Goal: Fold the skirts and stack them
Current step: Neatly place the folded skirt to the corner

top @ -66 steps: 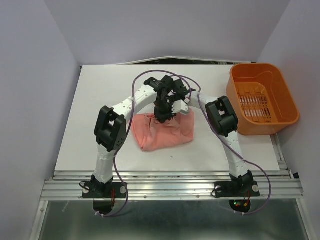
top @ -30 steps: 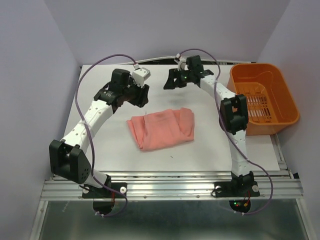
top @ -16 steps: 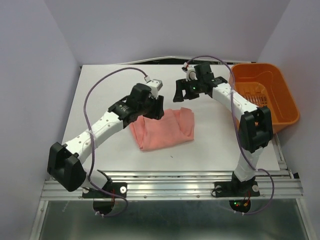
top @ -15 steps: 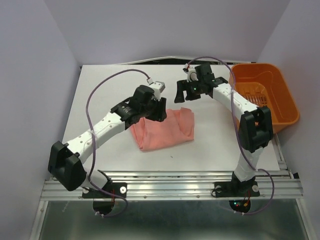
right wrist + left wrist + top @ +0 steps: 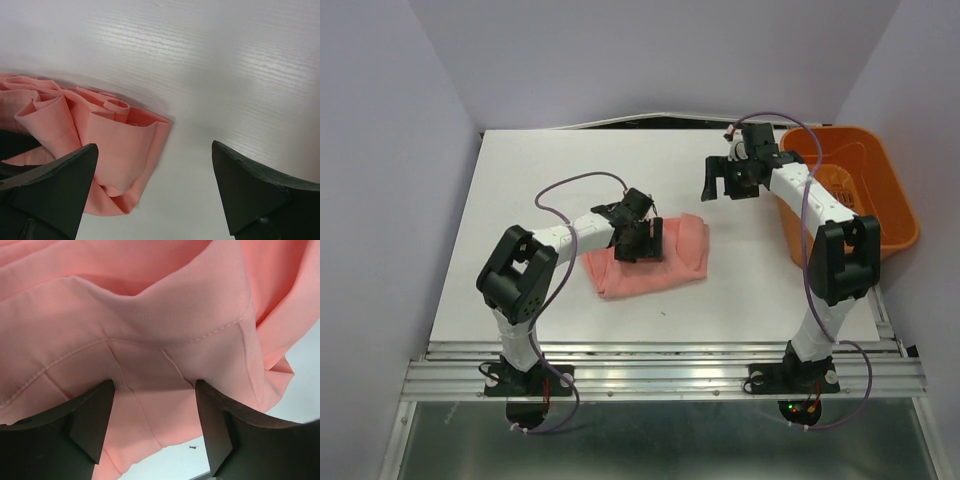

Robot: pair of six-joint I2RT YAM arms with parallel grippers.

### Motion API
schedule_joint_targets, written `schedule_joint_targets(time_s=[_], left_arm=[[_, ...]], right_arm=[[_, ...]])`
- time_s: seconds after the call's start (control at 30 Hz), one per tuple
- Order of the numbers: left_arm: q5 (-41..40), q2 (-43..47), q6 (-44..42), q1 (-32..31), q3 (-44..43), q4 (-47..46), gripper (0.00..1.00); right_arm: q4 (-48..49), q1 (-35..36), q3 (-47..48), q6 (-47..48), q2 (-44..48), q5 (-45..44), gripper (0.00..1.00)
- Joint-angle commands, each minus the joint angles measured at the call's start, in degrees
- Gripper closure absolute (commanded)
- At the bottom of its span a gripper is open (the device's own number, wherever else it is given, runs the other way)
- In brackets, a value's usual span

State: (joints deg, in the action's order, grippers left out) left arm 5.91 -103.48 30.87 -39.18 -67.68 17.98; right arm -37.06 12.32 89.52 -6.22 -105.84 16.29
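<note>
A salmon-pink skirt (image 5: 672,262) lies folded in a rumpled bundle near the middle of the white table (image 5: 520,190); I cannot tell how many layers it has. My left gripper (image 5: 642,240) hovers right over its upper left part, open. In the left wrist view the pleated skirt (image 5: 165,320) fills the frame, and the left gripper (image 5: 152,390) straddles a stitched fold without pinching it. My right gripper (image 5: 725,181) hangs open above bare table behind and to the right of the bundle. In the right wrist view the right gripper (image 5: 155,150) frames the skirt's rolled edge (image 5: 100,130).
An orange plastic basket (image 5: 895,215) stands at the back right of the table, right beside the right forearm. The left arm's elbow (image 5: 517,272) is folded back over the table's left half. Walls close in the left, right and back sides.
The left gripper has dropped onto the skirt, its elbow folding back. The right gripper has drawn away rightward toward the basket. Both jaws have widened.
</note>
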Motion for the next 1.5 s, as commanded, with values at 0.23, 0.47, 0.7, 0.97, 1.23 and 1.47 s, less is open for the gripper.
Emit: schedule_joint_targets(time_s=[0.23, 0.47, 0.7, 0.97, 1.23, 1.47], left_arm=[[-7.5, -8.0, -16.7, 20.1, -8.9, 11.7, 0.1], [-15.4, -19.5, -33.1, 29.5, -24.0, 22.8, 0.08], [-15.9, -17.8, -47.9, 38.6, -21.6, 24.4, 0.04], [-14.7, -3.8, -52.5, 44.3, 0.1, 20.4, 0.05], [-14.1, 6.3, -54.7, 50.7, 15.3, 18.6, 0.05], [-7.4, 10.2, -52.8, 53.8, 16.8, 21.0, 0.16]], right_arm=[[-0.9, -4.8, 0.3, 2.4, 2.1, 1.2, 0.0], [-2.3, -4.8, 2.1, 3.5, 1.6, 1.1, 0.0], [-3.6, -4.8, 2.6, 4.3, 1.4, 1.1, 0.0], [-4.2, -4.8, 2.9, 3.9, 1.0, 2.2, 0.0], [-4.7, -4.8, 1.4, 4.3, 2.6, 2.4, 0.0], [-4.6, -4.8, -0.4, 3.8, 4.9, 2.3, 0.0]])
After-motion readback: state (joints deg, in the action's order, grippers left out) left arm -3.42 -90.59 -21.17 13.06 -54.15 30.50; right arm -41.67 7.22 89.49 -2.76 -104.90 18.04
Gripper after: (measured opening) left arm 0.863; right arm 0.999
